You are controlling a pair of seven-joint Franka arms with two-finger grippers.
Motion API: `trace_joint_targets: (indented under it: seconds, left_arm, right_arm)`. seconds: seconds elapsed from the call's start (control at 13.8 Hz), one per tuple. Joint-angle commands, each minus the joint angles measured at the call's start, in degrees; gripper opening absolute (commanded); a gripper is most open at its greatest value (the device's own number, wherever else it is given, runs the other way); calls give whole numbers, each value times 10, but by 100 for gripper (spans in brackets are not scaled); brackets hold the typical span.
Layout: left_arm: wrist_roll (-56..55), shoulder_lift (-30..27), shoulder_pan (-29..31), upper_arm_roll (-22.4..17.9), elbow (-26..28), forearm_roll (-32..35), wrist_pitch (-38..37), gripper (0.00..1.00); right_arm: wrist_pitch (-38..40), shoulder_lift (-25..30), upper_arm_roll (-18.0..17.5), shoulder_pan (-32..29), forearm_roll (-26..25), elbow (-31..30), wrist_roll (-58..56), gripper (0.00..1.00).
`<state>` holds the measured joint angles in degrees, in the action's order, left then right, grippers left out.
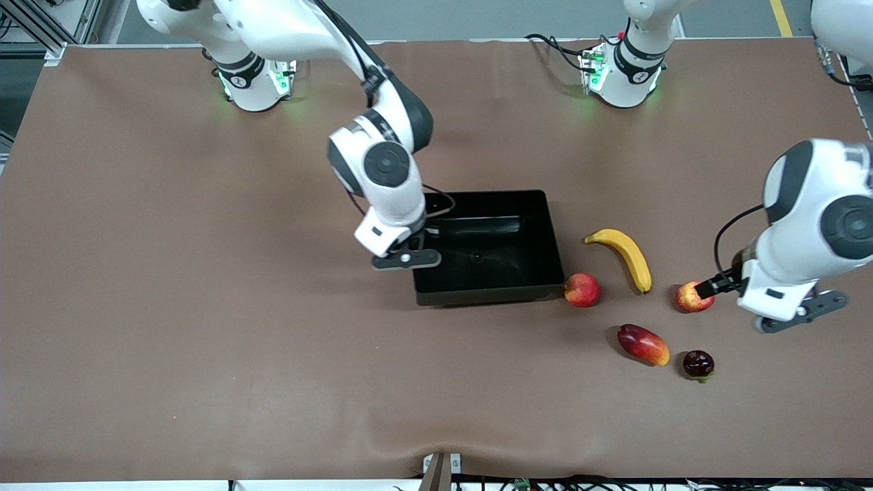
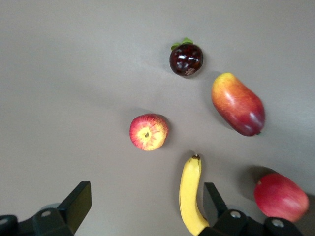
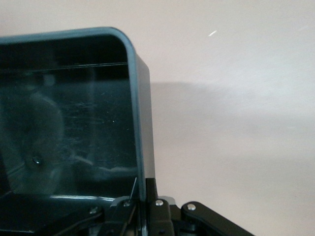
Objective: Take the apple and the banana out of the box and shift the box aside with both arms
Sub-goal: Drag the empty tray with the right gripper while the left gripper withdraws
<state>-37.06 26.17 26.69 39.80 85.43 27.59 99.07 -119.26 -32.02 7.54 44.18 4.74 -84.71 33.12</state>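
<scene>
The black box (image 1: pixel 539 232) sits mid-table. My right gripper (image 1: pixel 421 240) is shut on its wall at the right arm's end; the right wrist view shows the jaws (image 3: pixel 147 199) clamped on that wall (image 3: pixel 140 123). The banana (image 1: pixel 624 258) lies beside the box toward the left arm's end. The red apple with yellow streaks (image 1: pixel 692 298) lies past the banana. My left gripper (image 1: pixel 707 289) hovers by this apple, open and empty. In the left wrist view (image 2: pixel 146 201) the apple (image 2: pixel 148 132) is ahead of the fingertips and the banana (image 2: pixel 191 196) lies beside one finger.
A second red apple (image 1: pixel 582 290) (image 2: pixel 280 196) rests against the box's near corner. A red-orange mango-like fruit (image 1: pixel 643 344) (image 2: pixel 238 103) and a dark purple round fruit (image 1: pixel 698 363) (image 2: pixel 186 59) lie nearer the front camera than the banana. The table is covered in brown cloth (image 1: pixel 170 307).
</scene>
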Motion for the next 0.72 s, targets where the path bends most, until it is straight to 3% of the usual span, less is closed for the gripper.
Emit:
trace_joint_targets:
  seconds: [0.0,0.22,0.43,0.65]
  left_arm:
    - [21,-34,1,18,-21,-2,-35,100]
    - [56,-89,1,30,-33,-58,-71,100]
    - [109,-120,0,32,-38,-69,-84,100]
    - [163,-161,-7,-1,-37,-116,-85,100]
  right_arm:
    - [52,70,16,-38,-3,-16,-9,0]
    - [122,100,16,-117,-3,-17,-66,0]
    - [160,112,16,-191,-3,-30,-143,0]
    - [167,129,16,-296,-3,-58,-287,0]
